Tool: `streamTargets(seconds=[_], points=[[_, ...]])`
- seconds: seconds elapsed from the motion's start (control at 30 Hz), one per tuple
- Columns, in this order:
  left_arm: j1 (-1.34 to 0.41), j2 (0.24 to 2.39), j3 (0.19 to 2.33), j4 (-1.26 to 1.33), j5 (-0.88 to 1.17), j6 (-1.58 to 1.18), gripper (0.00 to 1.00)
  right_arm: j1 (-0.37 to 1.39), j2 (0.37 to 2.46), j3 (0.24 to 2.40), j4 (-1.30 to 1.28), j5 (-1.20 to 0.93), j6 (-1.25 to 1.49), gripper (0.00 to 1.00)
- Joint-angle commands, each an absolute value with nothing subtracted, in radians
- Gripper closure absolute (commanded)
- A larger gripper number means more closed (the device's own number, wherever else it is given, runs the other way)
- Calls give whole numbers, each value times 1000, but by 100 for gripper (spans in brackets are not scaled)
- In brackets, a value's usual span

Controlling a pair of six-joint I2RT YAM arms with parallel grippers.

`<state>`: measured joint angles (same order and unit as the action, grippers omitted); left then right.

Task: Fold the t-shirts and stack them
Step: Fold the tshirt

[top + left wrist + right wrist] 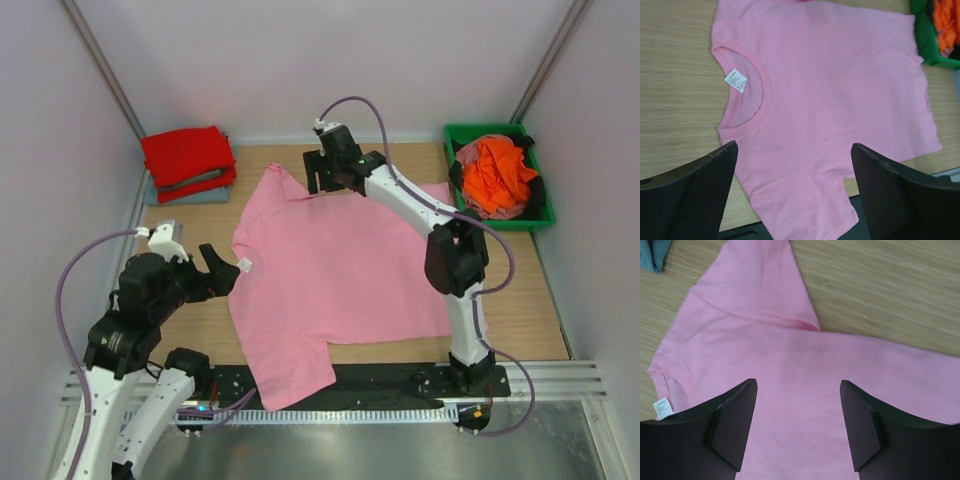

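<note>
Looking down from the top camera and finding the light pink t-shirt [340,280] lying spread flat in the middle of the table [545,300], its collar [243,265] toward the left arm. Also catching, only from here, the red t-shirt [187,155] folded on top of the grey-blue t-shirt [195,197] at the far left corner. Seeing the orange t-shirt [497,175] bunched in the green bin [482,130] at the far right. Placing the left claw [224,272] just beside the collar, and the right claw [325,186] at the far sleeve [280,185].

Switching to the left wrist and looking past the left claw [794,146], standing wide apart and gripping nothing. Making out the white label [735,80] inside the collar, unreadable from above, and glimpsing the green bin [925,45] at the upper right edge.

Switching to the right wrist and finding the right claw [797,384] likewise parted, hovering empty over the pink cloth just below the far sleeve [760,285]. Noticing a corner of the grey-blue t-shirt [655,252] at the top left.
</note>
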<state>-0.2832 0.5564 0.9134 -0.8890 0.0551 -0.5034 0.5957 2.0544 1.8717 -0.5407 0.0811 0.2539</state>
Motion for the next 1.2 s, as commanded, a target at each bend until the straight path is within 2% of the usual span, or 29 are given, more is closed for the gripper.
streamTargets(seconds=[0.0,0.07,0.2,0.4,0.67,1.17], points=[[-282,450,875,-825,112,-549,5,644,2219,2093,-494,67,190,28],[-284,396,859,-810,103,-552,2,660,2313,2252,-526,71,183,32],[-290,393,844,-816,84,-567,1,684,2486,2411,-519,74,147,34],[-288,393,839,-828,40,-586,2,701,2546,2402,-397,104,109,39],[-261,391,841,-834,41,-589,4,704,2595,2387,-348,184,45,42],[-239,405,841,-836,55,-589,5,703,2649,2407,-313,186,46,50]])
